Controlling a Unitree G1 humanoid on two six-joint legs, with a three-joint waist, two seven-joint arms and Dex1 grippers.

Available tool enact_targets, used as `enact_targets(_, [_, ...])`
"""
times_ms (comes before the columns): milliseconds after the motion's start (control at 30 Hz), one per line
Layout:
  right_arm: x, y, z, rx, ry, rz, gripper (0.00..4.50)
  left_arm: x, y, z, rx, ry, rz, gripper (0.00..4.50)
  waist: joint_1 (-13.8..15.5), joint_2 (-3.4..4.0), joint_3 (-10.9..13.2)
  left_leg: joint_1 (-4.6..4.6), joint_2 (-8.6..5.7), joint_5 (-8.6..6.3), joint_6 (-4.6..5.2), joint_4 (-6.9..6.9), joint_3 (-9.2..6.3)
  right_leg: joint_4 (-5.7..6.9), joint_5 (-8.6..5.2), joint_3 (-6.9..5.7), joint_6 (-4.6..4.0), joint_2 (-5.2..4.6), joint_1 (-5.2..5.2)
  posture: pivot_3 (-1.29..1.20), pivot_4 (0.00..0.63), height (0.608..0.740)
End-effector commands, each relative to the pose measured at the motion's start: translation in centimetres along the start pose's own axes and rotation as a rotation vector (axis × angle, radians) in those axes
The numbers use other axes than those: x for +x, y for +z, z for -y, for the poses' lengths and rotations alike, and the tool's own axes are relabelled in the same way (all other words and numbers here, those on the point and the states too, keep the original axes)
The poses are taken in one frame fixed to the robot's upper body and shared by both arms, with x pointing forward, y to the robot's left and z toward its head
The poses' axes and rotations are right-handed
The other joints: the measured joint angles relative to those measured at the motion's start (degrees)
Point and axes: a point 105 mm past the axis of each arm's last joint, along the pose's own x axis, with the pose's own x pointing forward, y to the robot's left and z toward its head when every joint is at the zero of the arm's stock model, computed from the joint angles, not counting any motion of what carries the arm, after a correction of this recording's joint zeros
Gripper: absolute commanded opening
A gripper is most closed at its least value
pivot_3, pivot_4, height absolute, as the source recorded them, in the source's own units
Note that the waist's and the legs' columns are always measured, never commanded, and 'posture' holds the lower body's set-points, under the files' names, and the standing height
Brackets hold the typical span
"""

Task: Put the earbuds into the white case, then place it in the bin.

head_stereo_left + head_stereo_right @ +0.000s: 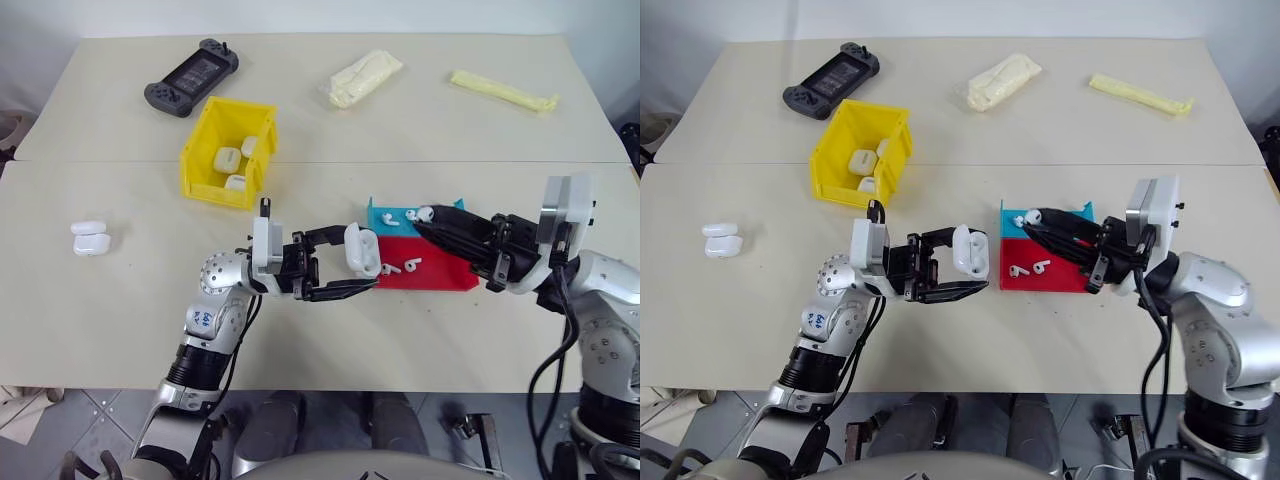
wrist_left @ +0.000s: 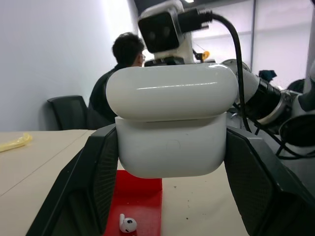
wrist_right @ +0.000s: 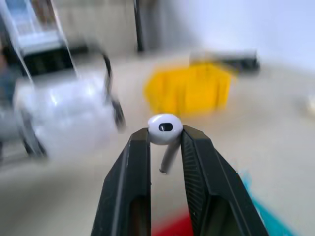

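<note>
- White case clamped between the two black fingers of the left gripper, held above the table just left of the red tray; in the left wrist view the lid looks slightly raised off the body.
- Right gripper jaws pinched on one earbud, head at the fingertips, stem hanging between the fingers; it hovers over the blue tray, pointing toward the case.
- Gripper tips near each other but apart; earbud not touching the case.
- Red tray holds two loose earbuds; one of them shows below the case in the left wrist view.
- Blue tray sits right behind the red tray, touching it; two more earbuds lie in it.
- Yellow bin behind and left of the left gripper, well apart from it; three white cases inside.
- One more white case lies on the table at far left, its lid open.
- Far side of table: black handheld game console, a cream plastic-wrapped packet, a long yellow wrapped strip.
- Person seated in the background of the left wrist view, back to the camera.
</note>
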Motion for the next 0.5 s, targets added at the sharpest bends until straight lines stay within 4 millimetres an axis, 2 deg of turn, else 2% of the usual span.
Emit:
enact_targets(33, [1.5, 1.7, -1.7, -0.018, 0.045, 0.127, 0.50, 0.2, 0.9, -0.2, -0.017, -0.020, 0.034, 2.81, -0.3, 0.00, 0.0, 0.00, -0.01, 0.00, 0.00, 0.00, -0.01, 0.07, 0.00, 0.00, 0.00, 0.00, 0.01, 0.00, 0.150, 0.740])
enact_targets(200, [3.0, 1.0, -2.7, 0.021, 0.077, 0.167, 0.50, 0.3, 1.2, -0.6, -0.038, -0.018, 0.037, 2.81, -0.7, 0.00, 0.0, 0.00, -0.03, 0.00, 0.00, 0.00, -0.06, 0.17, 0.00, -0.01, 0.00, -0.02, 0.01, 0.00, 0.150, 0.740])
enact_targets(500, [4.2, -0.2, -3.3, 0.053, 0.119, 0.179, 0.50, 0.6, 1.9, -1.1, -0.039, -0.016, 0.043, 2.81, -0.7, 0.01, 0.0, 0.00, -0.04, 0.00, 0.01, 0.00, -0.06, 0.16, 0.00, -0.01, 0.00, -0.01, 0.01, 0.00, 0.150, 0.740])
